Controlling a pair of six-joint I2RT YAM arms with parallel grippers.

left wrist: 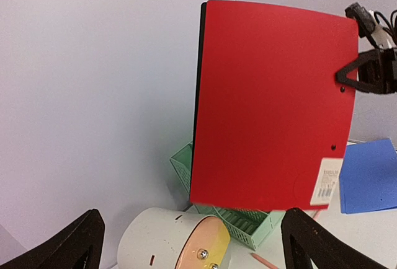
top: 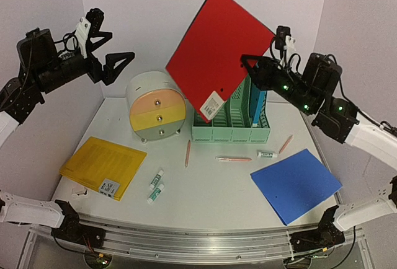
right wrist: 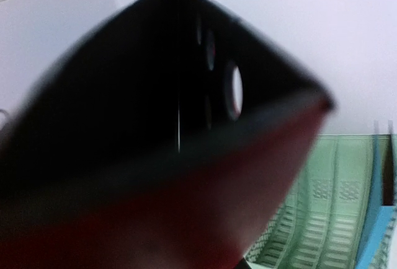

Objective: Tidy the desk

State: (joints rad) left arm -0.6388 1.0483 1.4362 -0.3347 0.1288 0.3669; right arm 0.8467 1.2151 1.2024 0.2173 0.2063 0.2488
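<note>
One tool alone carries the load: my right tool (top: 251,64) is closed narrow on the right edge of the red folder (top: 217,46). The folder hangs tilted on one corner above the left end of the green file rack (top: 231,134). My left tool (top: 115,44) stands wide open, empty, and well apart from the folder on the left side. This is my main worry. With a pinch at one edge only, I judge that the folder can swing around the grip or slip out, and then it falls on the rack or on the round drawer unit (top: 155,105) just beside it. The low corner seems to be at the rack's top, but I cannot tell if it is inside a slot. The right wrist view is filled by the dark, blurred folder, so it gives me little guidance. If I lower the folder crooked, the corner may catch a divider and push or tip the rack. The white table (top: 205,188) lies below, between the lilac walls, with a yellow folder (top: 102,167), a blue folder (top: 296,184), pencils (top: 187,153) and small tubes (top: 156,179) scattered on it, not yet sorted.
</note>
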